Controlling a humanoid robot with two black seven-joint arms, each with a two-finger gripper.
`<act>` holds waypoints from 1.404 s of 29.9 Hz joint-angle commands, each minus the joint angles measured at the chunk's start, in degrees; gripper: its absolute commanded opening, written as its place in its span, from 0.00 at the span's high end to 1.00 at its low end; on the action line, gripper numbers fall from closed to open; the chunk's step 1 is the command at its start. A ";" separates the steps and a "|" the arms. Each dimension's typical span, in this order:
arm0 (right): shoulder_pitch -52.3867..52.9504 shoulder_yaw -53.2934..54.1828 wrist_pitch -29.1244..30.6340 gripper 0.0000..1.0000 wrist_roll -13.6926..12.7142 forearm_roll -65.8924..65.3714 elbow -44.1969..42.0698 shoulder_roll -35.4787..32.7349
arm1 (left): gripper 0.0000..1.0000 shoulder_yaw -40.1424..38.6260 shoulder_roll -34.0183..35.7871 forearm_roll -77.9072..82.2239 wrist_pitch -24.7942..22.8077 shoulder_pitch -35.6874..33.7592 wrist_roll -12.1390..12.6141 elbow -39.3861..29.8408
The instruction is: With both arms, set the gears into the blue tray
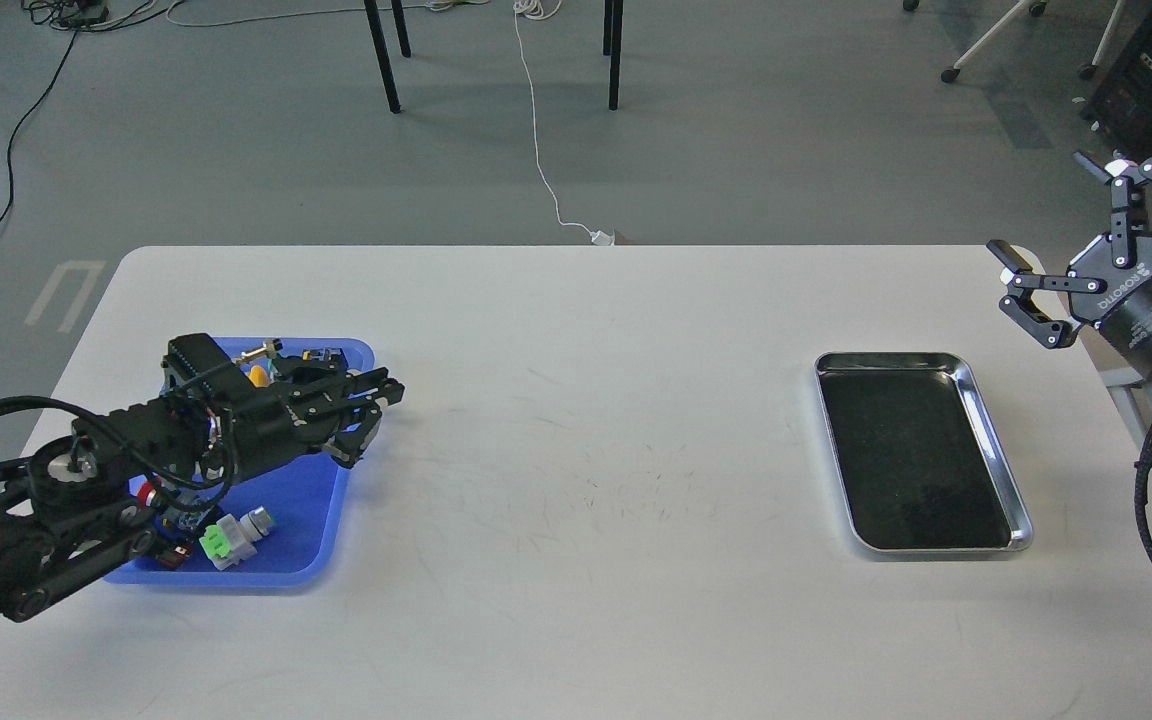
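Observation:
The blue tray (288,508) lies at the table's left. My left arm reaches across it from the left edge. My left gripper (383,395) hangs over the tray's far right corner, its fingers pinched together on a tiny black gear that barely shows between the tips. Any gear lying in the tray is hidden under the arm. My right gripper (1048,208) is held up beyond the table's far right corner, open wide and empty, well clear of the tray.
Coloured push-button switches lie in the blue tray: a green and white one (231,535), a red one (146,492) and a yellow one (256,375). A shiny silver tray (1002,440) with a dark bottom sits at the right. Chair legs and cables are on the floor behind.

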 commanded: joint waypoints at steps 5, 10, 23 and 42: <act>0.01 0.18 -1.15 0.03 0.00 0.00 -0.27 0.08 | 0.82 0.70 6.08 -2.35 2.66 6.18 -2.45 0.22; 0.01 0.70 -1.50 0.03 0.00 0.00 -0.18 0.08 | 0.80 0.79 5.47 -2.17 3.55 6.71 -2.45 0.65; -0.17 1.41 -2.91 0.03 0.00 0.00 -0.27 -0.10 | 0.18 0.62 5.12 -2.61 3.46 7.15 -2.45 0.74; 0.27 12.12 -5.02 0.02 0.00 -0.08 -8.78 6.65 | 0.02 -8.51 -3.40 -68.48 -7.06 -11.65 -2.32 0.30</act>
